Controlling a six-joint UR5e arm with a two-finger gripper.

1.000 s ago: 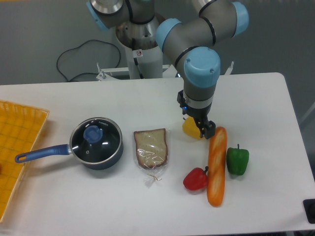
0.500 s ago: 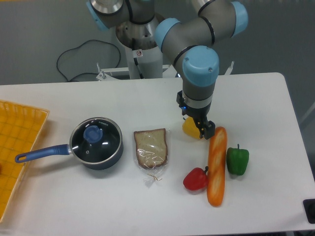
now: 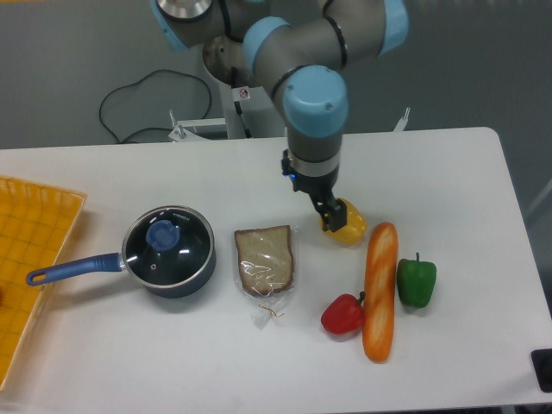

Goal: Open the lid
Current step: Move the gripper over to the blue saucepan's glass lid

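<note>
One arm over the white desk (image 3: pixel 129 345), its tool (image 3: pixel 329 218) hanging just beside the yellow pepper (image 3: pixel 348 223); it's open. Well to the left, the lid (image 3: pixel 167 244) sits on the blue saucepan (image 3: pixel 185 280), knob up, beside the bagged bread (image 3: pixel 265 259).

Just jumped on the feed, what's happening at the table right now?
The arm is meant to open the lid, but that has not started: the glass lid with its blue knob sits on the dark blue saucepan at the left. The gripper is over toward the middle-right, right next to the yellow pepper, holding nothing that I can see. Its jaws are open. The packaged bread slice lies between it and the saucepan.
</note>
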